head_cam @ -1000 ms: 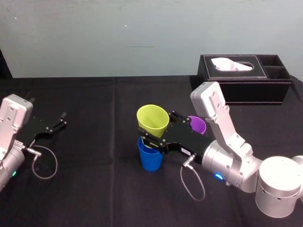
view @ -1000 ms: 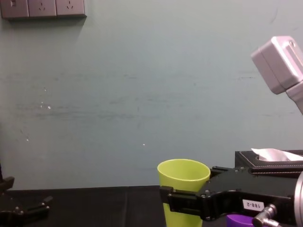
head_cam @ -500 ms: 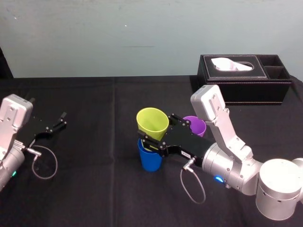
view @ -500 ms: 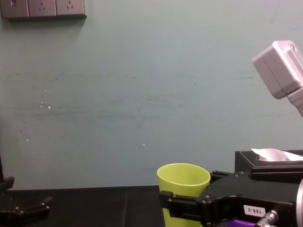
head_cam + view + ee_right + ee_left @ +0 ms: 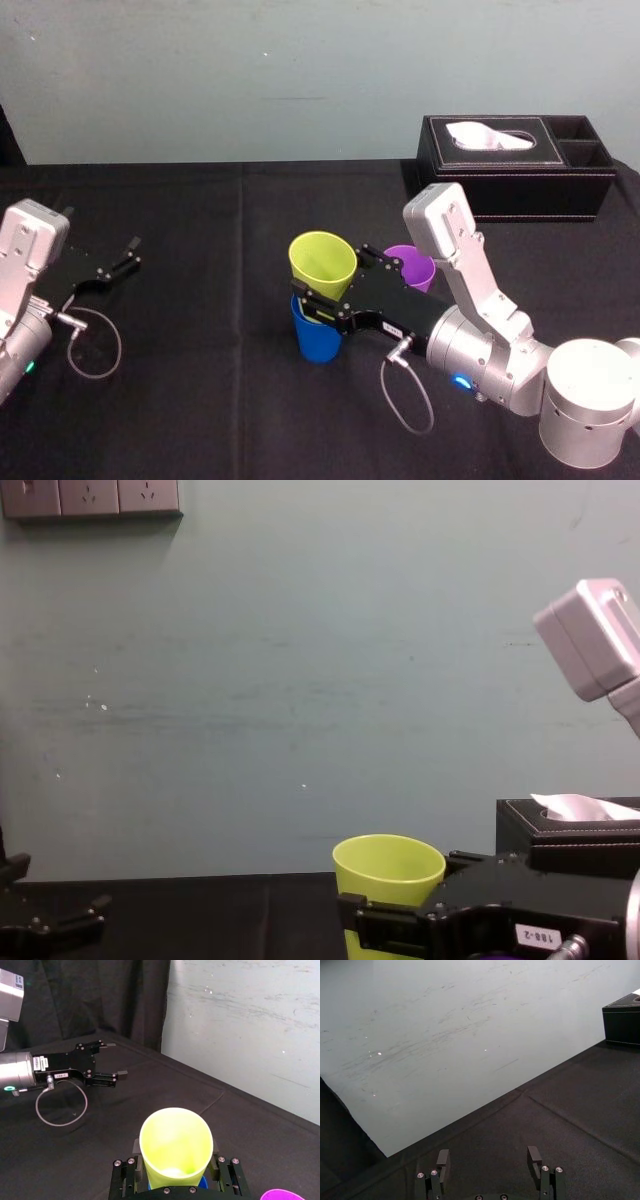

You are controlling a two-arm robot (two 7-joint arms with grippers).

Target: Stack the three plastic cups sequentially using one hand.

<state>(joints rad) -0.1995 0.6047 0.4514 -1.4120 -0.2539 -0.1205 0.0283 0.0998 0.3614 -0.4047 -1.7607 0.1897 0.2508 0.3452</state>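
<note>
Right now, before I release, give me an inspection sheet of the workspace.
Surface: black cloth, creased.
Job's things: yellow-green cup held over the blue cup, base at its mouth; purple cup standing apart, farther back.
Clutter: black tissue box, far right.
End effectors: right end effector shut on the yellow-green cup; left end effector open, parked at left.
Cables: grey cable loop at left wrist, another at right.
Surroundings: teal wall, wall sockets.

rim of blue cup (image 5: 318,340) behind yellow-green cup (image 5: 322,262)
</note>
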